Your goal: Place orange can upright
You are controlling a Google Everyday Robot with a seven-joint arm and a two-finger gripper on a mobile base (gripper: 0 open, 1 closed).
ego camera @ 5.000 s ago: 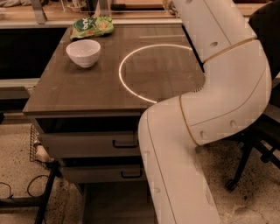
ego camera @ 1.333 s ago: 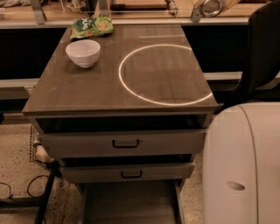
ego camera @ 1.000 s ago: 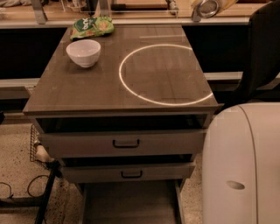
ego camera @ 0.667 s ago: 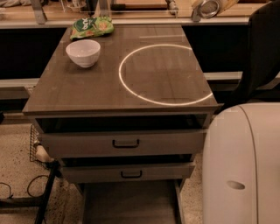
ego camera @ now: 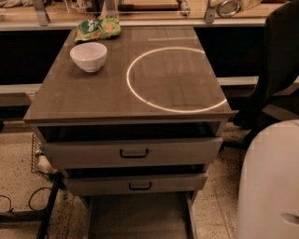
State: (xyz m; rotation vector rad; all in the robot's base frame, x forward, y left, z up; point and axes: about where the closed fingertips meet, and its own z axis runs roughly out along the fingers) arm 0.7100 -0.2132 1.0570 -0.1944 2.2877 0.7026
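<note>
The orange can [ego camera: 230, 6] lies on its side on the counter behind the table's far right corner, its round silver end facing the camera, its orange-gold body running off to the right, cut by the top edge; the gripper is at the top edge

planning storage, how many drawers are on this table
3. The upper drawer sits right under the tabletop, the lower drawer just below it. A third stands open below these. The gripper is at the top edge; the arm shows at lower right.
</note>
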